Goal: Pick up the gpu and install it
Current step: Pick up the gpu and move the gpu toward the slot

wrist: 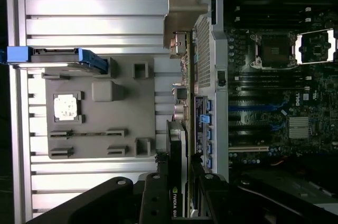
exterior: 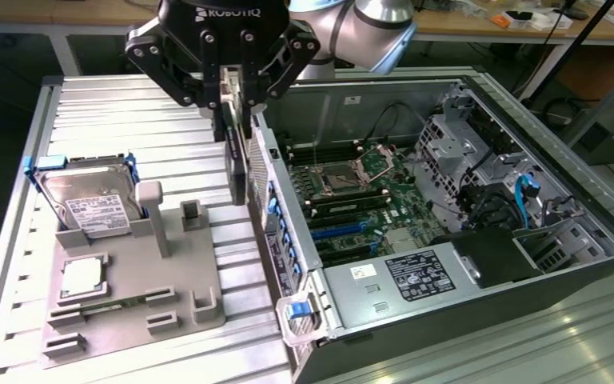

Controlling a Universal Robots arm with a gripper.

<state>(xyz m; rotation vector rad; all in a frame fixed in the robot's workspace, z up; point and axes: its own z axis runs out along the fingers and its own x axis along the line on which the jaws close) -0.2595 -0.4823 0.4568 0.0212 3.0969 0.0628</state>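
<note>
The gpu [exterior: 237, 164] hangs edge-on and upright in the air, a thin dark card between the grey holder and the computer case's side wall. My gripper [exterior: 234, 96] is shut on its upper edge. In the wrist view the gripper [wrist: 179, 203] clamps the gpu [wrist: 177, 145], whose black fan side and green board edge run away from the camera to the silver end bracket [wrist: 182, 28]. The card sits just outside the case wall [wrist: 219, 76], above the table and not over the motherboard [exterior: 366, 200].
A grey holder [exterior: 137, 312] on the slatted table carries a hard drive in a blue caddy [exterior: 89, 196], a processor chip [exterior: 81, 276] and a memory stick [exterior: 109, 304]. The open computer case [exterior: 563, 264] lies at the exterior view's right, with blue expansion slots [exterior: 339, 228].
</note>
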